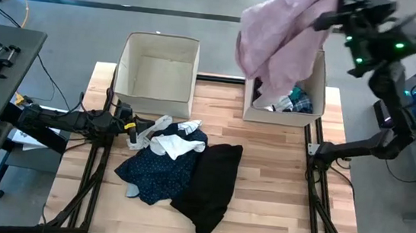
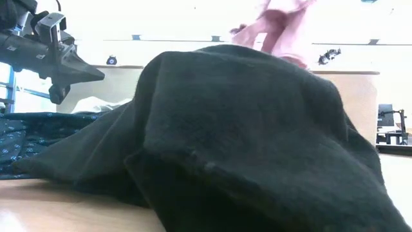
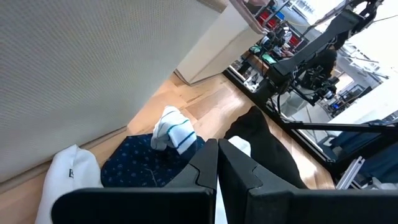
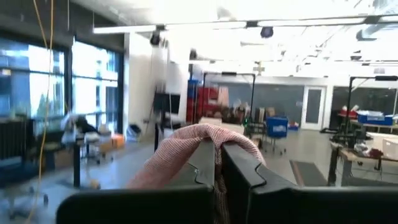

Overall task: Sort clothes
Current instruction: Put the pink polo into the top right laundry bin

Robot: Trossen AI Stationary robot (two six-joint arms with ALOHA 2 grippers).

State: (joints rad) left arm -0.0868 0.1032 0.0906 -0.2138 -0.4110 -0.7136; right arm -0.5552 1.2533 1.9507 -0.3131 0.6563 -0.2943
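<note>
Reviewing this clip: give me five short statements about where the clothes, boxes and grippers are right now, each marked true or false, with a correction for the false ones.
1. The right gripper is shut on the pink shirt, held above the right box. True.
2. The left box holds several garments. False: no garment shows inside it.
3. The black garment lies on the table beside the navy dotted dress. True.
4. The left gripper grips the black garment. False: its fingers are shut on nothing, near the dress.
5. The right box already contains clothes. True.
</note>
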